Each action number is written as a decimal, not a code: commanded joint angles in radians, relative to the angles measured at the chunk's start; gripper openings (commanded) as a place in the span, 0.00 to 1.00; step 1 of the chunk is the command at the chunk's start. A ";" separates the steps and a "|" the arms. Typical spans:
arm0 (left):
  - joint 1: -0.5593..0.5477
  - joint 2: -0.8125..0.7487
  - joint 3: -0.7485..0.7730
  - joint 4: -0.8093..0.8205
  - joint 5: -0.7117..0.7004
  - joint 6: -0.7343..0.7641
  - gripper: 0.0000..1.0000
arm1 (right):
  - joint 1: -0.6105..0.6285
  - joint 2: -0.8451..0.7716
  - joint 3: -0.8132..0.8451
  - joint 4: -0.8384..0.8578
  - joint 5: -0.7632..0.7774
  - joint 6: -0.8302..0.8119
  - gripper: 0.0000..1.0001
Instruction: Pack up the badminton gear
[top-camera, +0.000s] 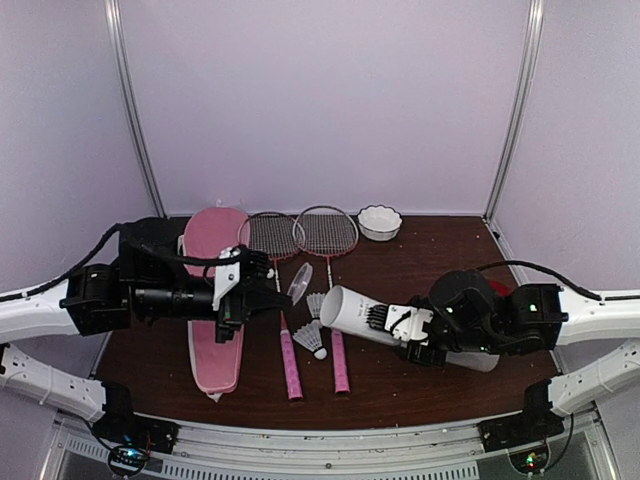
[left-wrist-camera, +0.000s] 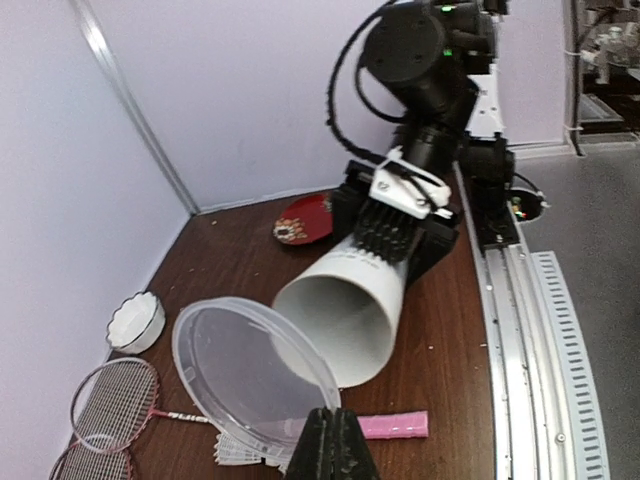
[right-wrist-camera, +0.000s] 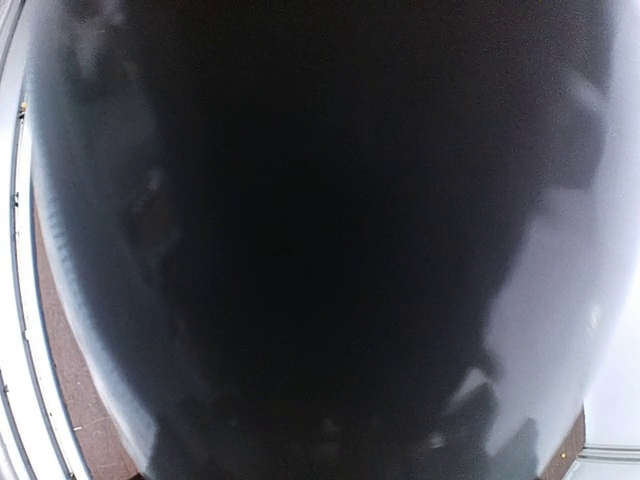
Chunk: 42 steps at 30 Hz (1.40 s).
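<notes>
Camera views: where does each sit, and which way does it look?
Top external: above, behind the bases, looking down on the dark wooden table; both arms show.
Left wrist: faces rightward; left gripper pinches a clear round plastic lid.
Right wrist: filled by something dark and blurred; no fingers discernible.
Shared: top and left wrist both show the long white tube in the right gripper.
</notes>
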 joint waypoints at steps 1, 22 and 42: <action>0.027 -0.045 -0.041 0.079 -0.305 -0.225 0.00 | -0.003 0.014 0.039 0.006 0.058 0.034 0.30; 0.897 0.194 -0.264 -0.279 -0.382 -1.031 0.00 | -0.002 -0.006 0.094 0.016 0.041 0.057 0.34; 0.933 0.127 -0.243 -0.216 -0.251 -0.861 0.45 | -0.004 -0.006 0.062 0.018 0.046 0.066 0.34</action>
